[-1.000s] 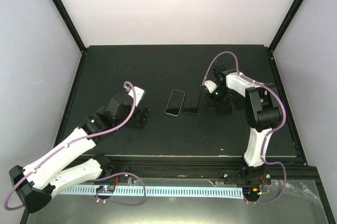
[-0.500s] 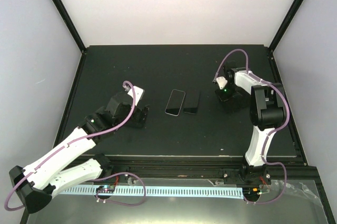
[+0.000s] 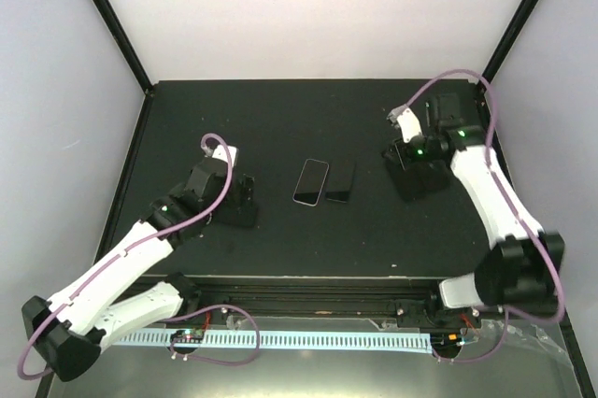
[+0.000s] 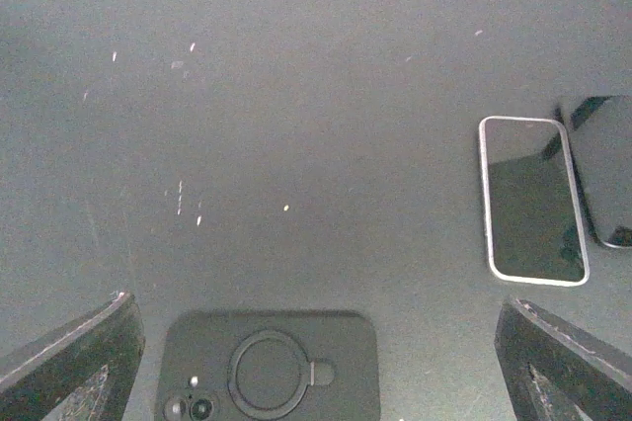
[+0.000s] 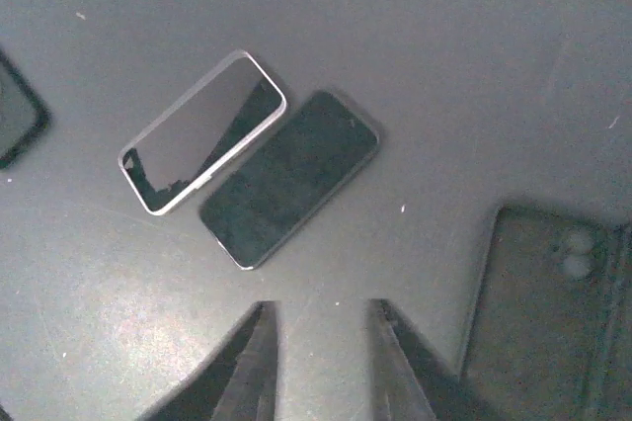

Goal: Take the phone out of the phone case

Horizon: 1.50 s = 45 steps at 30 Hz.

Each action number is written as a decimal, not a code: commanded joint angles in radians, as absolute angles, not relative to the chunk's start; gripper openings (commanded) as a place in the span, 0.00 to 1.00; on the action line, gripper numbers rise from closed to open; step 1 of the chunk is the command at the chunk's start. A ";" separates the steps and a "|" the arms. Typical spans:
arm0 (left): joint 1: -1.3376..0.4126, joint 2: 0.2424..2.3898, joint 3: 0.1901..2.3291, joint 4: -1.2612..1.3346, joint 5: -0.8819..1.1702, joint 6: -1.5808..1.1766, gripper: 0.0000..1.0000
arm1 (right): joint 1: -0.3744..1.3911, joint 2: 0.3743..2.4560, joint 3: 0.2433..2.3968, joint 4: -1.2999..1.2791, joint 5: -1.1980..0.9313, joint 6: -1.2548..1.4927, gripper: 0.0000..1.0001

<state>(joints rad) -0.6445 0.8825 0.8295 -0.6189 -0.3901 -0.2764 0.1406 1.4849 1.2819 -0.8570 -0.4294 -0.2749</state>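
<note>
Phone point(image 3: 311, 181) with a silver rim lies flat at the centre of the black desk point(image 3: 280, 118), its glossy dark face up, bare of any case. At its 3 o'clock, just beside it and parallel to it, lies a dark slab point(image 3: 341, 179) of much the same shape; whether that is a second phone cannot be told.

At the phone's 9 o'clock, well apart from it, the left pincer point(image 4: 316, 307) is spread wide and grips nothing. In the left wrist view its two fingers point(image 4: 74, 362) stand at the frame's lower corners. A black ringed case point(image 4: 269, 367) lies flat between them, its round ring and camera holes up. The fingers do not touch this case.

At the phone's 3 o'clock, beyond the dark slab, the right pincer point(image 5: 321, 357) is released, its fingers point(image 5: 259, 362) parted by a narrow gap with only bare desk between them. It touches neither the phone nor the slab. In the right wrist view a black two-hole case point(image 5: 538, 312) lies flat at the pincer's 3 o'clock, near it but apart.
</note>
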 commanded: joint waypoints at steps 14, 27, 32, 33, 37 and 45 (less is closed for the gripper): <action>-0.320 1.126 0.697 -0.643 -0.091 -0.856 0.99 | 0.141 1.024 0.901 -0.598 -0.568 -0.241 0.92; -0.291 1.311 0.632 -0.516 -0.004 -0.930 0.99 | 0.141 1.006 0.913 -0.636 -0.598 -0.276 0.92; -0.287 1.428 0.676 -0.443 0.044 -0.892 0.99 | 0.142 0.998 0.911 -0.640 -0.607 -0.281 0.92; -0.287 1.446 0.684 -0.428 0.044 -0.883 0.99 | 0.142 0.997 0.913 -0.640 -0.606 -0.283 0.92; -0.287 1.517 0.744 -0.383 0.029 -0.818 0.99 | 0.141 0.993 0.913 -0.640 -0.599 -0.284 0.92; -0.287 1.646 0.900 -0.444 -0.011 -0.740 0.99 | 0.139 1.004 0.915 -0.645 -0.599 -0.289 0.92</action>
<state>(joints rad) -0.2890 1.6047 0.8558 -0.4595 -0.0185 -0.7910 0.1410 1.0069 0.8921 -0.6430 -0.5865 -0.2726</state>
